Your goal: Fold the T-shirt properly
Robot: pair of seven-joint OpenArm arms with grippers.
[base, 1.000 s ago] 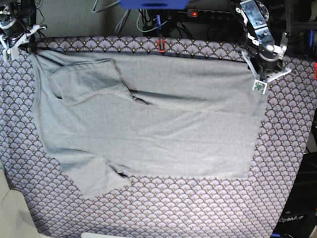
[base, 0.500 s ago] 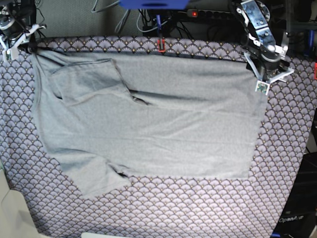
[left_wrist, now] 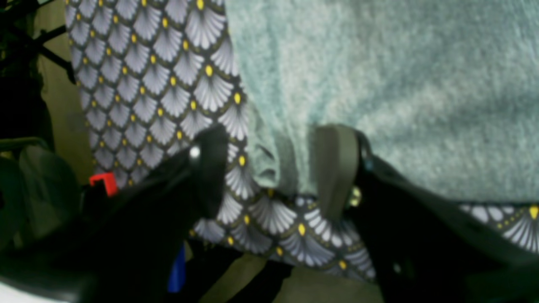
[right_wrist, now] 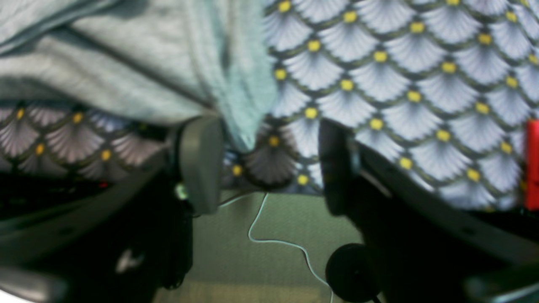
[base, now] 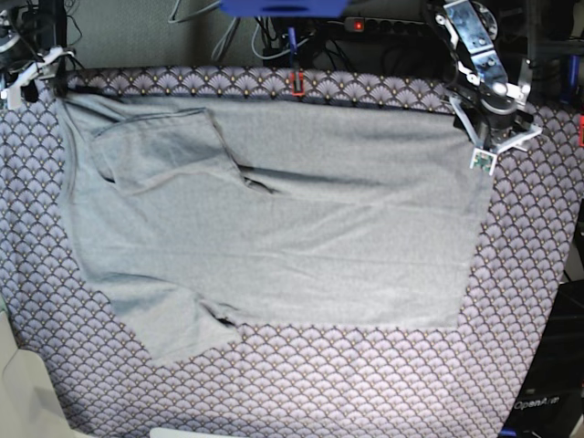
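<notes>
One T-shirt (base: 274, 219), plain light grey and of soft, slightly fuzzy knit, lies spread flat across the table, covering most of its middle and reaching up to the far edge. It rests on a purple tablecloth (base: 365, 383) printed with rows of pale fan shapes, each tipped with a small yellow dot. One short sleeve is folded inward over the body near the far left corner of the table, and a second sleeve sticks out toward the near left. The right side of the shirt forms a long straight hem, with shallow wrinkles running across the cloth. Two arms are in view, one at each far corner of the table. The left gripper (left_wrist: 273, 168) is angled down at the far right corner, its jaws standing apart and released; a small puckered corner of the shirt lies between the two fingers (left_wrist: 337, 168) without being pinched. The right gripper (right_wrist: 269, 164) sits at the far left corner, likewise spread open, with a hanging fold of the shirt's edge just between its dark fingers (right_wrist: 202, 160) and gripped by neither. One small red clip (base: 296, 84) sits at the middle of the far edge of the table.
</notes>
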